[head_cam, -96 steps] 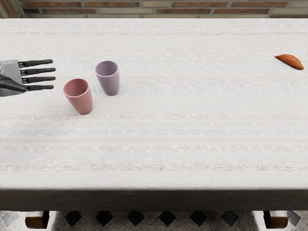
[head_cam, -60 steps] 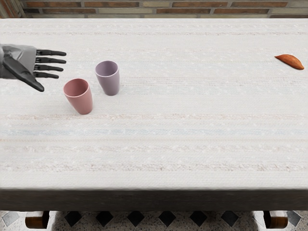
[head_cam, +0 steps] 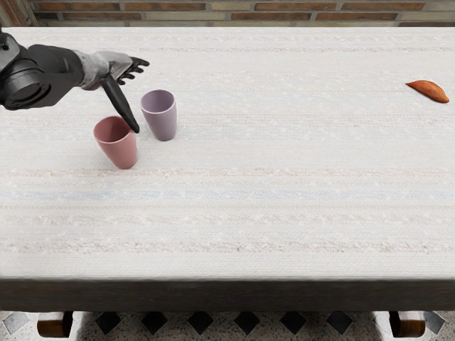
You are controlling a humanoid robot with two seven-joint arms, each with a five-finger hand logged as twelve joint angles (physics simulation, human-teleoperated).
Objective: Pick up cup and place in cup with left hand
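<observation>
Left arm (head_cam: pixel 50 69) enters at 9 o'clock, wrist angled so that the left hand (head_cam: pixel 104 67) lies at about 12 o'clock of the pink cup (head_cam: pixel 117 146) and 10 to 11 o'clock of the purple cup (head_cam: pixel 161 119). Hand grasps nothing; fingers apart, thumb (head_cam: pixel 119 101) swung well away and pointing to 5 o'clock, presumably to leave room for a cup's wall. Thumb tip overlaps the pink rim in view; contact cannot be told. Pink cup stands upright on the table (head_cam: pixel 284 185), mouth up, so it could receive the other. Purple cup, also upright, is just beside it at 2 o'clock; likely the one to lift, the hand reaching past pink. Next move: bring the palm to purple without the thumb knocking pink. Sweet potato (head_cam: pixel 429 90) lies well apart, near 3 o'clock of purple; probably no part in the trial.
</observation>
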